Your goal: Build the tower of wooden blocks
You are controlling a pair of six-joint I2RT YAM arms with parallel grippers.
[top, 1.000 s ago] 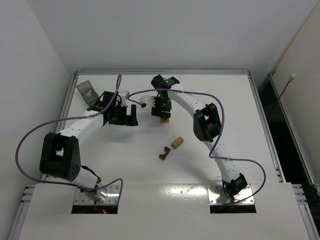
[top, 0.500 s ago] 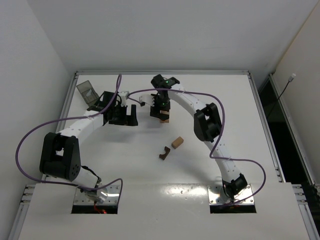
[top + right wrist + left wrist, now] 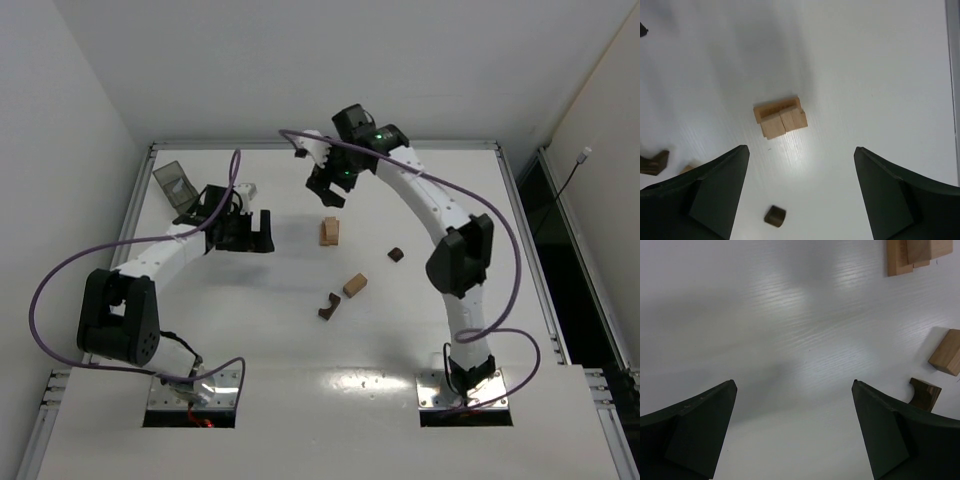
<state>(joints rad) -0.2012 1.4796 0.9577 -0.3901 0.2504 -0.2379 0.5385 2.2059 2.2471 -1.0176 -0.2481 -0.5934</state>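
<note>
Hovering above tan tower [image 3: 329, 232], right tool [image 3: 325, 192] spread wide and empty, left tool [image 3: 247, 238] likewise spread

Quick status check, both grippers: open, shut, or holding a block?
Left gripper: open, holding nothing.
Right gripper: open, holding nothing, clear of the tan block stack.

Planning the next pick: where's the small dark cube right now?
Top view: the small dark cube lies on its own, right of the tan stack and up and right of the loose tan brick, apart from both.
</note>
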